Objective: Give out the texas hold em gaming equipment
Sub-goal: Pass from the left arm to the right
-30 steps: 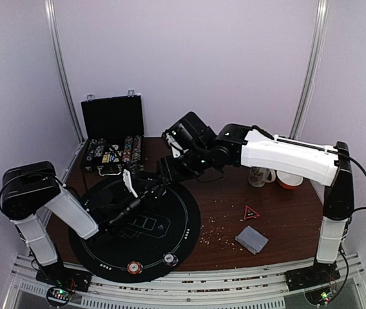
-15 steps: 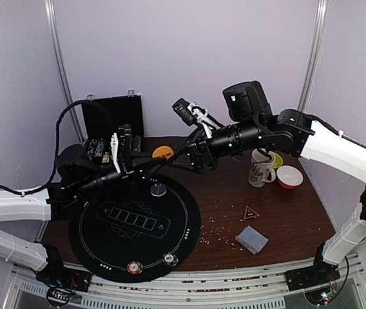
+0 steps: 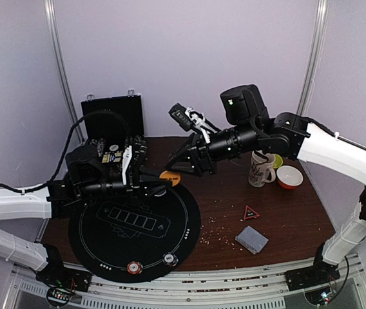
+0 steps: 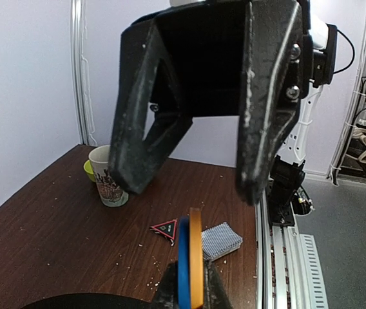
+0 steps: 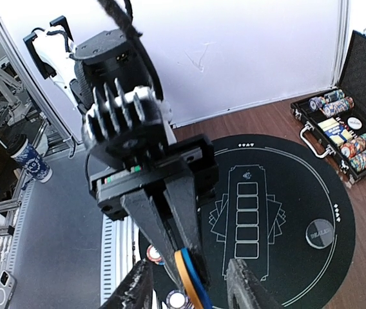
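My left gripper [image 3: 159, 183] is shut on an orange disc [image 3: 169, 177] and a blue disc [image 4: 183, 264], held together on edge above the back of the black round mat [image 3: 105, 248]. In the left wrist view my gripper [image 4: 189, 286] grips their lower edge. My right gripper [image 3: 183, 162] is open, its fingers [image 5: 134, 288] on either side of the orange disc [image 5: 188, 277] without touching it. A red-white disc [image 3: 134, 267] and a black-white disc [image 3: 169, 259] lie at the mat's near edge. A clear grey disc [image 5: 319, 232] lies on the mat. The card deck [image 3: 251, 239] lies on the table at the right.
The open black case [image 3: 112, 132] with chip rows stands at the back left. A white patterned mug [image 3: 258, 172], an orange bowl [image 3: 289, 177] and a red triangle marker [image 3: 251, 213] are on the right. Crumbs lie scattered beside the mat.
The left arm has reached out over the back of the mat to meet the right arm. In the last half second the orange disc and both grippers have come lower.
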### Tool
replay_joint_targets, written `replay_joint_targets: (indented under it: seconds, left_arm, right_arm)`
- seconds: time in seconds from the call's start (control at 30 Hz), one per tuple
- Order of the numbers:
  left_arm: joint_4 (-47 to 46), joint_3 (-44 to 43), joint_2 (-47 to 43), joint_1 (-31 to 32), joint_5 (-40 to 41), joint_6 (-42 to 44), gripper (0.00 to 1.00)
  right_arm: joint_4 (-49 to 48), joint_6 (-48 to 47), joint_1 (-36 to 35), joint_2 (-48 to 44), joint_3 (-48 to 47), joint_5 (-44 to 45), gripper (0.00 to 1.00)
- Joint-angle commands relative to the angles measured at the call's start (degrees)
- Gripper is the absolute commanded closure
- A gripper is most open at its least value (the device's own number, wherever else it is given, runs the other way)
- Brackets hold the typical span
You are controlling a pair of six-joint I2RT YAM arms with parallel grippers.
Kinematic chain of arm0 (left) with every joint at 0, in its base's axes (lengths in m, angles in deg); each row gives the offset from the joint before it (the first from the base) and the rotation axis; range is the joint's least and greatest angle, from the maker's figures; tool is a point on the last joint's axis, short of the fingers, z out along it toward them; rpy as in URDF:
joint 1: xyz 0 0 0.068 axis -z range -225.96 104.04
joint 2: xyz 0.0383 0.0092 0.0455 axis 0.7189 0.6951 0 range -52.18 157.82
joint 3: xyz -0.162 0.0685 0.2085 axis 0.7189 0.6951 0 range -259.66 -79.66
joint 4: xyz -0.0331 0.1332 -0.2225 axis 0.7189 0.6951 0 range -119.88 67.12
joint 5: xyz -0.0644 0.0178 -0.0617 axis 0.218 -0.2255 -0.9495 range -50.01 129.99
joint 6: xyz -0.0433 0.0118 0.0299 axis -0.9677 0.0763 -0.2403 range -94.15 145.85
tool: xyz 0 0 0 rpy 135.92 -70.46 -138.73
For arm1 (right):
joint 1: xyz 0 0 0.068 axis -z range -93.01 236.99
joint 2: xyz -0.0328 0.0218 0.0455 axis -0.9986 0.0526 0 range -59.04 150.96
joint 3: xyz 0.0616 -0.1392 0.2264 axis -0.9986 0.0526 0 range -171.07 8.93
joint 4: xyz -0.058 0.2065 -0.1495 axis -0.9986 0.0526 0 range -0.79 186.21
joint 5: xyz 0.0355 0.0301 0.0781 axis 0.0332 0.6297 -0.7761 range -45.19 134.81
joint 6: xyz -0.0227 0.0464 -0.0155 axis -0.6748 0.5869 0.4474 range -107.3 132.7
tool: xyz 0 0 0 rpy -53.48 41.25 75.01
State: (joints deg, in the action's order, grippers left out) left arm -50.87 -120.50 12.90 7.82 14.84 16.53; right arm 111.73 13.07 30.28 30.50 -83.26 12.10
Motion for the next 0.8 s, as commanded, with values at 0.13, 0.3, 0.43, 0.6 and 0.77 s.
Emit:
replay_joint_targets:
  seconds: [0.13, 0.3, 0.43, 0.6, 0.77]
  left_arm:
    - [-0.83, -2.13, -1.57, -0.64, -1.39, 0.67, 1.00]
    - [-1.43, -1.92, -1.82, -0.69, -1.89, 0.78, 1.00]
    - [-1.82, -1.79, -2.04, -0.72, -2.01, 0.64, 1.00]
    - [-2.67, -1.97, -2.00, -0.78, -2.86, 1.09, 1.00]
    - [-5.55, -1.27, -2.75, -0.87, -2.58, 0.94, 1.00]
  right_arm:
    - [2.15, 0.36, 0.06, -2.70, 3.96, -2.70, 0.58]
    - [1.76, 0.12, 0.06, -2.76, 4.88, -1.14, 0.64]
    - [1.62, 0.17, 0.15, -2.39, 4.65, -1.52, 0.80]
    - [0.74, 0.66, 0.16, -2.63, 5.03, -1.66, 1.00]
    - [-1.23, 0.39, 0.47, -3.84, 6.41, -3.28, 1.00]
